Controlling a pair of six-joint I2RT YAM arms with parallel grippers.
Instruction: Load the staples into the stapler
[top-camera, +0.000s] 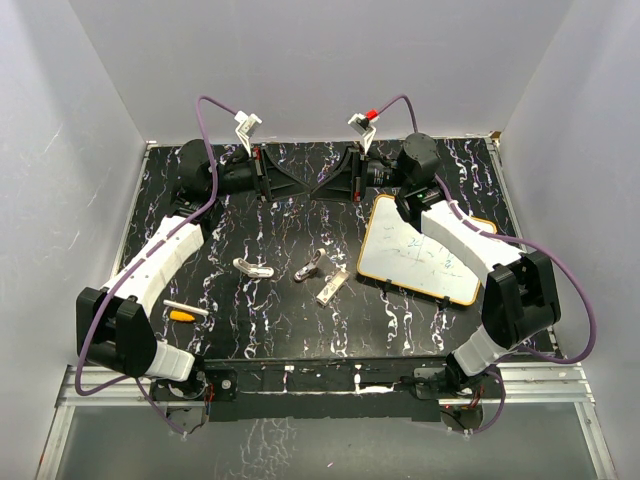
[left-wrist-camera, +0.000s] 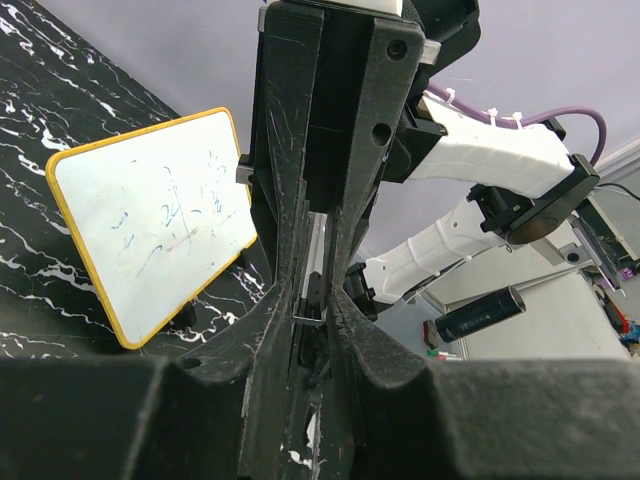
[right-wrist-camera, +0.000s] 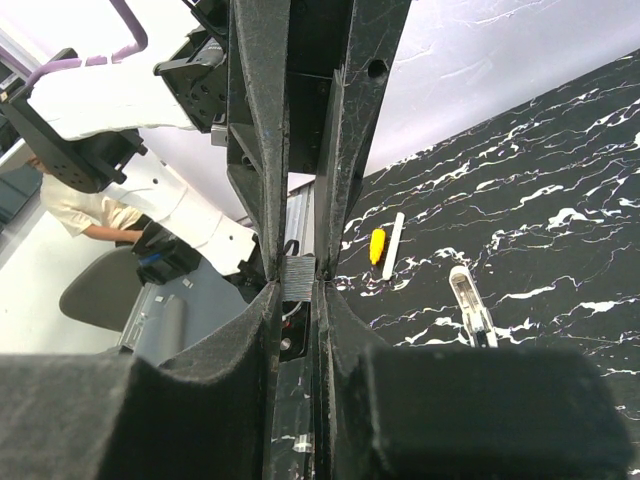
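Whiteboard (top-camera: 420, 255): R arm (top-camera: 450, 235) hangs over its right side, so no way down there. Just past its far-left corner, L gripper (top-camera: 300, 188) & R gripper (top-camera: 318, 188) meet tip to tip & block that spot. Left of the board, 2 staplers (top-camera: 252, 267) (top-camera: 311, 265) & the pale staples box (top-camera: 332, 288) sit close, w/ small gaps. Far left of it lie the pen (top-camera: 186, 309) & orange cap (top-camera: 180, 316). The table (top-camera: 250, 335) btw them is open.

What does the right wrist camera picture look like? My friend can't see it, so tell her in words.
The right arm's two black fingers pinch a small ribbed grey strip, likely the staples. Behind them, on the black marbled table, lie a white pen, an orange cap and a small stapler.
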